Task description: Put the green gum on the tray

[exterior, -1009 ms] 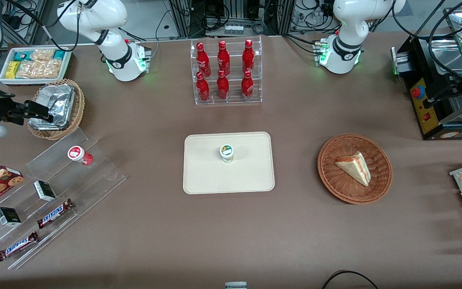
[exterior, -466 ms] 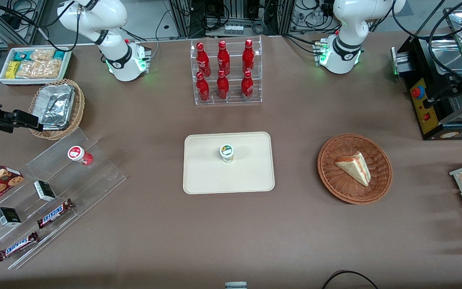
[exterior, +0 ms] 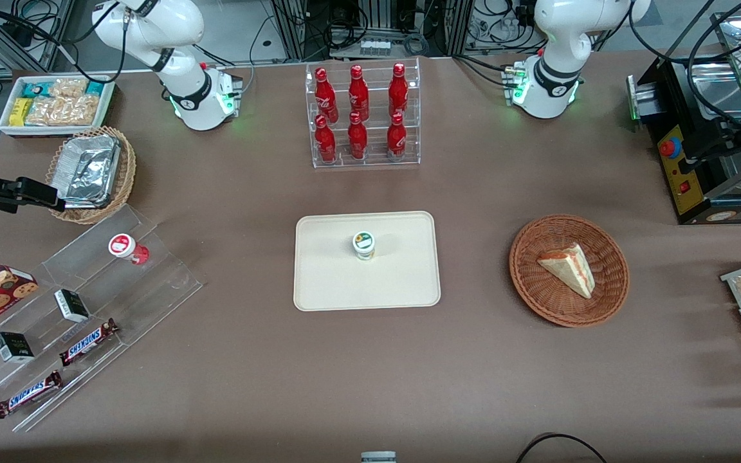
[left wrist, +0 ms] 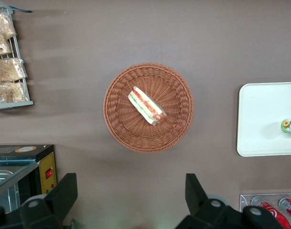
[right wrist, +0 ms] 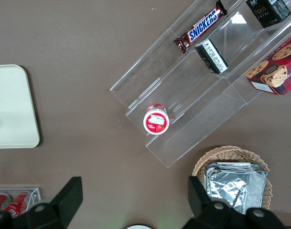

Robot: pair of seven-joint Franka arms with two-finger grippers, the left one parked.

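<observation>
The green gum [exterior: 363, 244], a small bottle with a white lid, stands upright near the middle of the cream tray [exterior: 332, 283]. Both also show in the left wrist view, the gum [left wrist: 289, 126] on the tray [left wrist: 262, 119]. My right gripper [exterior: 49, 194] hangs open and empty toward the working arm's end of the table, high above the foil-filled wicker basket [exterior: 91, 173], far from the tray. In the right wrist view the gripper [right wrist: 135, 195] has its fingers [right wrist: 71, 194] wide apart over bare table; two tray corners show, the green gum does not.
A red-lidded gum bottle [exterior: 123, 247] stands on the clear acrylic stand [exterior: 152, 283], also in the right wrist view [right wrist: 156, 120], with Snickers bars [exterior: 87, 341] and small boxes. A rack of red bottles [exterior: 361, 116] is farther back. A wicker basket with a sandwich [exterior: 568, 270] lies toward the parked arm's end.
My right gripper has moved only a little toward the working arm's end of the table. The green gum stays still on the tray.
</observation>
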